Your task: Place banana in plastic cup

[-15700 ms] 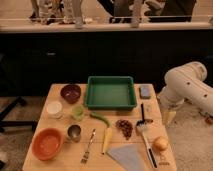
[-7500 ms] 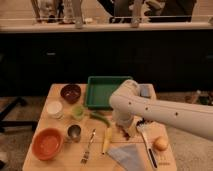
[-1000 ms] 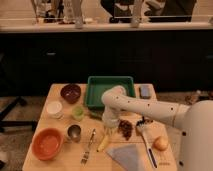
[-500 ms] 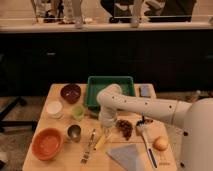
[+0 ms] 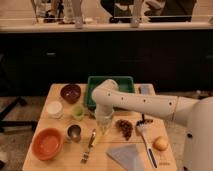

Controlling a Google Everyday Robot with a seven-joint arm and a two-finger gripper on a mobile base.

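Note:
My gripper (image 5: 103,121) hangs over the middle of the wooden table (image 5: 60,162), at the end of the white arm (image 5: 145,104) that reaches in from the right. It is shut on the pale yellow banana (image 5: 103,128), which points down and is held just above the table. The small light-green plastic cup (image 5: 78,113) stands upright to the left of the gripper, about a hand's width away. The curved green vegetable is hidden behind the gripper.
A steel cup (image 5: 74,132), an orange bowl (image 5: 47,144) and a fork (image 5: 89,146) lie at the front left. A white container (image 5: 54,108) and a dark red bowl (image 5: 70,93) stand behind the cup. A green tray (image 5: 122,82) sits behind the gripper; grapes (image 5: 124,127), a spatula (image 5: 146,142) and a blue napkin (image 5: 127,156) lie to the right.
The gripper has shifted left toward the light-green cup. The banana no longer lies on the table beside the fork; it is up in the gripper.

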